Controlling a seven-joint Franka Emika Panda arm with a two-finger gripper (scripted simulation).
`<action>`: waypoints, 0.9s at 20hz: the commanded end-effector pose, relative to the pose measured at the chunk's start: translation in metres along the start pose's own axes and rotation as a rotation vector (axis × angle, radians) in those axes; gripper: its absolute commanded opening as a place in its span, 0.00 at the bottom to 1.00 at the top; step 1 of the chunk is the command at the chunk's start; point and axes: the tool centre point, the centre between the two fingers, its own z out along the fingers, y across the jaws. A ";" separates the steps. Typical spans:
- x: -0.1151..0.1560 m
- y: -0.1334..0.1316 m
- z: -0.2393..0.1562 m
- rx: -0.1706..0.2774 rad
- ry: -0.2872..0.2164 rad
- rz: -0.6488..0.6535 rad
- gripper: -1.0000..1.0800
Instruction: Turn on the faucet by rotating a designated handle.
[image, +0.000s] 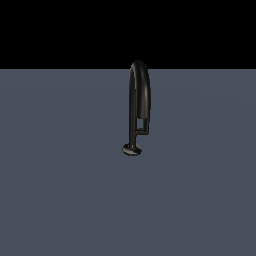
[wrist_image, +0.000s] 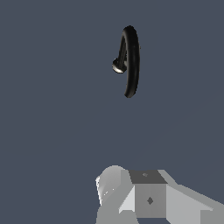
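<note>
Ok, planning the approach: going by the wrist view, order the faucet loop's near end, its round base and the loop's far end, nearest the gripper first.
1. Loop's near end, closest to the gripper.
2. Round base, beside the loop's middle.
3. Loop's far end, beyond the base.

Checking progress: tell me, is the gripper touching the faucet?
No. The exterior view shows the faucet standing alone on the gray floor, nothing near it.

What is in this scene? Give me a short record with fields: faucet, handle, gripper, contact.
faucet: glossy black gooseneck, upright on the grey surface
handle: thin bent lever low on the stem, on the exterior view's right
gripper: grey, partly seen in wrist view; open or shut unclear
contact: none; gripper apart from faucet
</note>
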 end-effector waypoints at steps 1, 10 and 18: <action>0.000 0.000 0.000 0.000 0.000 0.000 0.00; 0.011 0.000 0.001 0.024 -0.026 0.024 0.00; 0.039 0.000 0.006 0.086 -0.095 0.089 0.00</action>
